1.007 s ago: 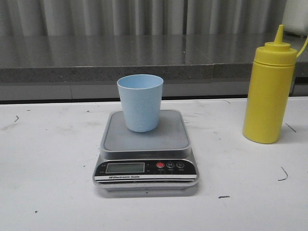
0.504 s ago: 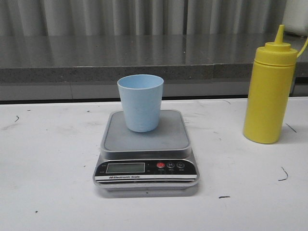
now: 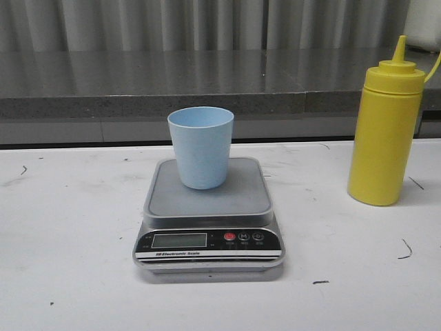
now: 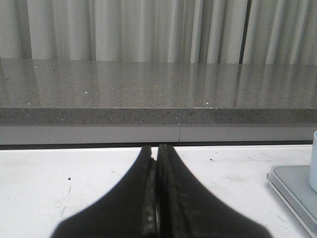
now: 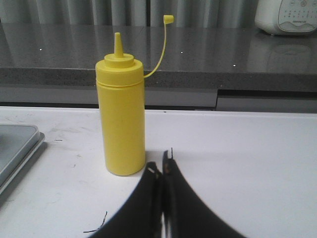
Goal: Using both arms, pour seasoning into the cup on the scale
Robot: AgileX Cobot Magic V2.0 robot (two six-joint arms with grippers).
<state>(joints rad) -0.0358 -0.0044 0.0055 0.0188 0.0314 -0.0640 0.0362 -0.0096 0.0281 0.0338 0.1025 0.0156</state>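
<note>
Right gripper (image 5: 162,171) jaws pressed together, empty: must spread wide, grasp tall yellow plastic squeeze bottle (image 5: 121,119) mid-body, right of frame.

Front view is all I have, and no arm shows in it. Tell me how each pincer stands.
Observer: The left pincer is shut, holding nothing, well above the bare table.
Operator: Give me the right one.
Observer: The right pincer is shut too, empty, pointed at the seasoning bottle and not touching it.
Operator: Report the bottle's cap.
Observer: The small cap is off the nozzle, held up on its tether.
Operator: Say what the left wrist camera catches of the scale.
Observer: Only an edge of the scale and a sliver of the cup.
</note>
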